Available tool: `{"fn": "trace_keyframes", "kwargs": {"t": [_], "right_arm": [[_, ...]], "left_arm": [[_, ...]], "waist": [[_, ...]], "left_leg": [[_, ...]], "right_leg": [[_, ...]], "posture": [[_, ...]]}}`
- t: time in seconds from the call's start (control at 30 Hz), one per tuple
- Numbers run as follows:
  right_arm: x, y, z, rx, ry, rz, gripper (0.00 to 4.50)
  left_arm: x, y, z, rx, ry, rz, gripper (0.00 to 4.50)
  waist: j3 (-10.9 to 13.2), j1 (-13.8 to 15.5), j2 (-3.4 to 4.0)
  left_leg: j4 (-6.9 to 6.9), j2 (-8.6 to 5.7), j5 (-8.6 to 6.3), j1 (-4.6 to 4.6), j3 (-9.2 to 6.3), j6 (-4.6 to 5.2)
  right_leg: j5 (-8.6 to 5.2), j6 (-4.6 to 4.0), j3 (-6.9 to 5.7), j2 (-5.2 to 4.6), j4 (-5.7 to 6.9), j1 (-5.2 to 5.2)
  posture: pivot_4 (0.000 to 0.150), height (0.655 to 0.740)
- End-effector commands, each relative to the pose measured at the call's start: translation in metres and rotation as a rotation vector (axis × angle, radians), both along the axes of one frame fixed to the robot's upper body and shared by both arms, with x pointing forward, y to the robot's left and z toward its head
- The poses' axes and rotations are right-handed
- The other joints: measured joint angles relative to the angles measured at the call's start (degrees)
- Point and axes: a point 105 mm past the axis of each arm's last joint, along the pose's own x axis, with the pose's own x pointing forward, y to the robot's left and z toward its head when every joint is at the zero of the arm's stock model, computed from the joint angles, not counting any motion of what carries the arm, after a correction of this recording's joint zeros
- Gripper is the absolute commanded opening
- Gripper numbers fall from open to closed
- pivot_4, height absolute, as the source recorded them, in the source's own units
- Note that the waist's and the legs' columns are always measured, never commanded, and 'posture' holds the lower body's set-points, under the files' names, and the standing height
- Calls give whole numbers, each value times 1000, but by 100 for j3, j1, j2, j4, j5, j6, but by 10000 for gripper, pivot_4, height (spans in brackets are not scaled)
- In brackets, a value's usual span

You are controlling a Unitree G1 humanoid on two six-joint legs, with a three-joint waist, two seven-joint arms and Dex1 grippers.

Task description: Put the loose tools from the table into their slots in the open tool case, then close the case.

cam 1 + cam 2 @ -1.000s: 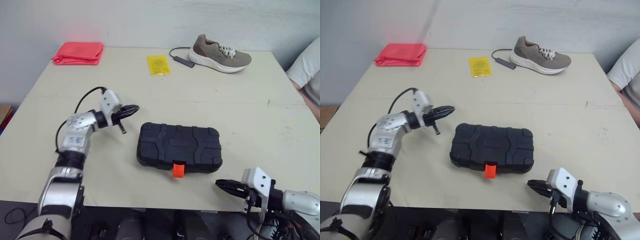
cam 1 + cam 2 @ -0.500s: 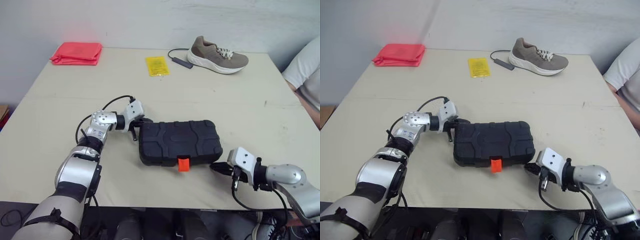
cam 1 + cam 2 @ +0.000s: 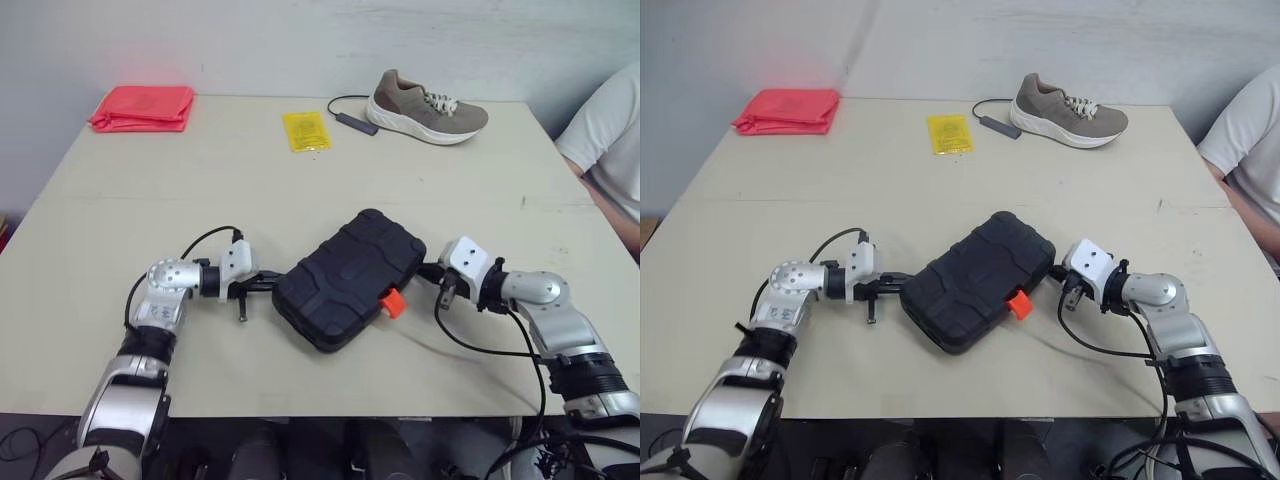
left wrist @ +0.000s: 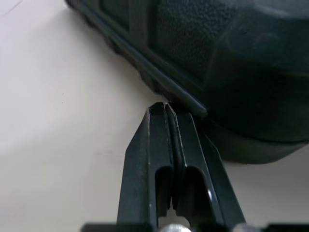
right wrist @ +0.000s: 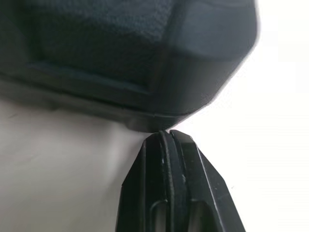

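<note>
Table (image 3: pixel 480 170): tool case (image 3: pixel 350 275) swung diagonal; left gripper (image 4: pixel 166 107), right gripper (image 5: pixel 164 134) closed, touching it.

Case (image 3: pixel 350 272): black hard plastic, moulded ribbed lid, rounded corners. Lid is down, case closed. Orange latch (image 3: pixel 391 301) on one long edge, sticking out a bit; can't tell if it's snapped. Lies flat on table (image 3: pixel 300 180), lid up, front-middle area. Turned diagonally: left end nearer the front edge, right end further back, latch side facing front-right. Sits between the grippers: left gripper (image 4: pixel 164 107) tip, fingers pressed together, against the lower seam at the left end; right gripper (image 5: pixel 164 134) tip, fingers together, at the right-end corner.
</note>
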Motion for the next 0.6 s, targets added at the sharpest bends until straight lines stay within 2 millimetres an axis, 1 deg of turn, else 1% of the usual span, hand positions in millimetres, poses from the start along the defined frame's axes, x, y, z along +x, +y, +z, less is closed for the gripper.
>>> {"fn": "trace_keyframes", "kwargs": {"t": [0.03, 0.13, 0.17, 0.23, 0.3, 0.37, 0.43, 0.5, 0.6], "right_arm": [[9, 0, 11, 67, -94, -45, 0], [4, -2, 14, 88, -124, -58, 0], [0, -7, 15, 82, -134, -75, 0], [-9, -17, 17, 71, -153, -104, 0], [-23, -31, 26, 77, -179, -158, 0], [-39, -39, 37, 90, -221, -190, 0], [-54, -36, 48, 118, -247, -183, 0], [-67, -25, 56, 146, -251, -139, 0], [-87, -1, 69, 207, -234, -61, 0]], "left_arm": [[-7, -13, 34, -145, -65, -5, 329], [-6, -6, 32, -127, -58, 76, 329], [-2, 2, 35, -134, -70, 131, 329], [3, 13, 42, -172, -78, 181, 329], [3, 11, 58, -220, -91, 136, 329], [0, -3, 74, -256, -90, 38, 329], [-4, -20, 80, -238, -89, -49, 329], [-4, -35, 80, -201, -86, -111, 329], [-6, -74, 77, -147, -100, -224, 329]], "waist": [[3, -1, 4], [8, 6, 16], [7, 5, 20], [8, 22, 25], [11, 30, 31], [15, 73, 36], [14, 117, 37], [10, 142, 44], [7, 154, 49]], "left_leg": [[0, 0, 0, 0, 0, 0], [2, -1, 0, 1, 0, 0], [1, -1, 0, 1, 0, -1], [-5, -1, 0, 1, -1, -1], [-8, 0, 0, -1, -3, -3], [-7, -5, -1, -4, -4, -2], [-4, -7, -1, -4, -3, -2], [-3, -9, -1, 2, 1, -2], [-6, -8, -3, 5, 2, -3]], "right_leg": [[0, 0, 1, -2, -1, 0], [0, 1, 5, -2, 1, 0], [0, 1, 7, -3, 1, 0], [0, 1, 9, -3, -2, 0], [0, 1, 9, -4, -6, 0], [0, 2, 5, -6, -8, 0], [3, 7, 4, -3, -8, 1], [5, 10, 7, 1, -9, 6], [5, 10, 10, 10, -12, 6]], "posture": [[1500, 7400], [1500, 7400], [1500, 7400], [1500, 7400], [1500, 7400], [1500, 7400], [1500, 7400], [1500, 7400], [1500, 7400]]}}
